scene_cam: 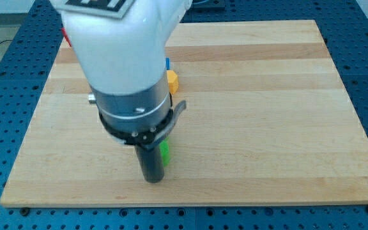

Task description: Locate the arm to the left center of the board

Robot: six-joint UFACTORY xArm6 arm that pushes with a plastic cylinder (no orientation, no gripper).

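Wooden board (254,108) fills the view; the white arm (123,57) covers its left middle. My tip (153,179) presses the near-left board, grasping nothing, touching a green block (165,153); farther sit yellow block (172,80), blue block (168,62), red block (66,37).

My tip (152,180) sits low on the wooden board (267,115) — left of the middle line, close to the view's bottom edge. The dark rod stands upright, touching or just beside a green block (165,153) on its right.
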